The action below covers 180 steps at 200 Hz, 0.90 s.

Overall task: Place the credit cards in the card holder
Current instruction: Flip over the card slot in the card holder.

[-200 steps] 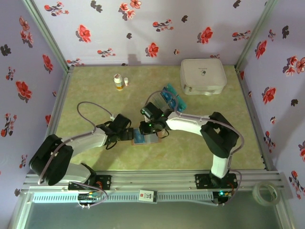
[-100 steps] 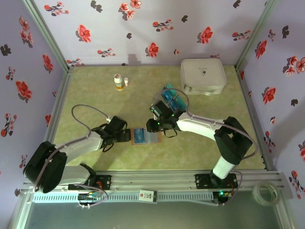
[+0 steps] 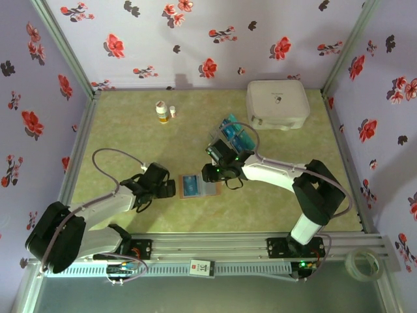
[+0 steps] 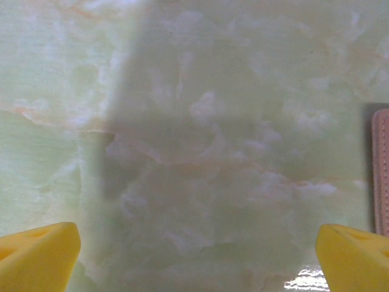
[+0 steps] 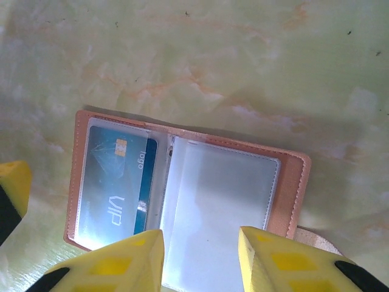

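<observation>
Top external view: the holder [image 3: 207,188] lies open and flat on the table [image 3: 124,143], in front of centre and well apart from every table edge. There is bare surface to its left and front. One card [image 3: 190,186] sits in its left half. More cards [image 3: 236,134] are stacked further back, near the white case [image 3: 278,103].

Left wrist view: the left gripper [image 4: 196,255] has its jaws wide, with bare table between the fingers. The holder's stitched edge shows at the frame's right, apart from them.

Right wrist view: the right gripper [image 5: 200,249] has its jaws narrow and gripping nothing. It is poised over the empty clear sleeve [image 5: 213,194], and the holder's leather rim is visible at the left, top and right.
</observation>
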Each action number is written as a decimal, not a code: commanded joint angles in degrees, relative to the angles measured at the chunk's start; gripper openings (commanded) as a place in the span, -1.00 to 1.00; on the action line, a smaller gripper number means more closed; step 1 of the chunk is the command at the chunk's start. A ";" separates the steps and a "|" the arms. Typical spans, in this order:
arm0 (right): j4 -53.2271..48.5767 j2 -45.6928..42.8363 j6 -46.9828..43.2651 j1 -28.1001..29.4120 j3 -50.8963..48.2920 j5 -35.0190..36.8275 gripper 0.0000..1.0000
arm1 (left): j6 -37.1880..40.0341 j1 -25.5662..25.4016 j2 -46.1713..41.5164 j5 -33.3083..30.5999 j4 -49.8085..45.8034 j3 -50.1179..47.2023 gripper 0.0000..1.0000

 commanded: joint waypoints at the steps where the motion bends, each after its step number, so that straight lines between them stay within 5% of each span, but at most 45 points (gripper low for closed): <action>1: 0.16 -2.04 0.89 -0.55 -1.90 1.78 -0.25 | 0.27 0.65 -1.10 1.58 2.49 -0.53 0.99; 70: 3.51 -2.11 2.40 -1.13 -5.58 -0.15 -0.23 | 0.43 0.40 0.45 7.04 6.09 -0.03 0.99; 180: 6.91 -1.76 4.06 -2.04 -7.94 -2.06 -0.20 | -1.11 -2.02 6.21 6.02 7.64 0.64 0.99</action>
